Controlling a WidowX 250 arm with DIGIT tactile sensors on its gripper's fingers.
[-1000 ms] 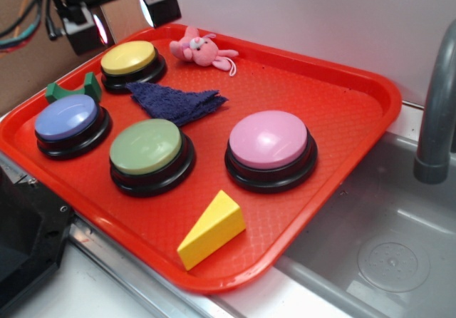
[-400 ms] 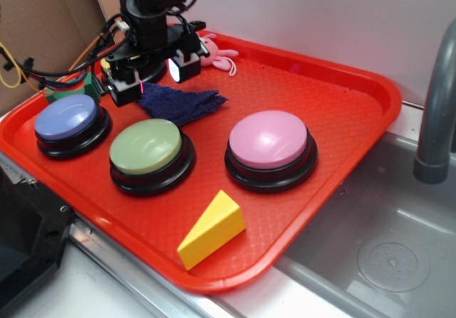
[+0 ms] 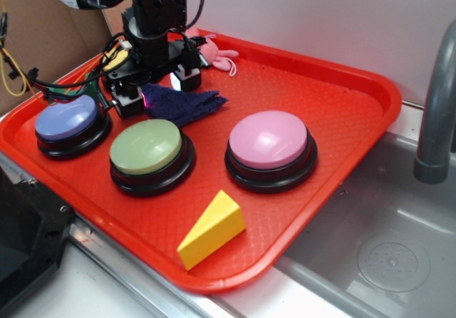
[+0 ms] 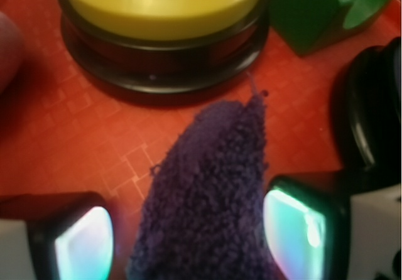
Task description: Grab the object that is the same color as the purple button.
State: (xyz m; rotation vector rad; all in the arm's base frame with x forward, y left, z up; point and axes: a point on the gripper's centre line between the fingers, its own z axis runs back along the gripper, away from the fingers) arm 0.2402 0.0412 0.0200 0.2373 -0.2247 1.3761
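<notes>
**Q:** how's the purple grab coming along? what's different from a second ago?

**Me:** exterior cam first. A second back the gripper point(image 3: 158, 92) was hovering way up over the tray's far-left corner, above the yellow button. Since then I've brought it down and it now sits low on the red tray point(image 3: 342, 111), straddling the left tip of the purple rag point(image 3: 182, 104). The rag itself hasn't budged; it lies in the far-left part of the tray, just behind the green button point(image 3: 147, 147) and right of the purple button point(image 3: 68, 117) it's supposed to match. Pink button point(image 3: 269, 140), yellow wedge point(image 3: 212, 229) and the pink bunny point(image 3: 219, 55) by the far edge are all where they were

**Q:** and the wrist cam? closed yet?

**Me:** nope. Wrist view shows the rag point(image 4: 210, 198) running up between the two pads point(image 4: 295, 230), one on each side, with a sliver of red tray showing left of the cloth. So the jaws are open, nothing pinched. Yellow button point(image 4: 163, 16) is straight ahead, green block point(image 4: 320, 10) off to the upper right

**Q:** so what does that mean?

**Me:** approach looks done to me, lined up nicely. Squeeze and lift is what's left, and terry should bunch easily
</notes>
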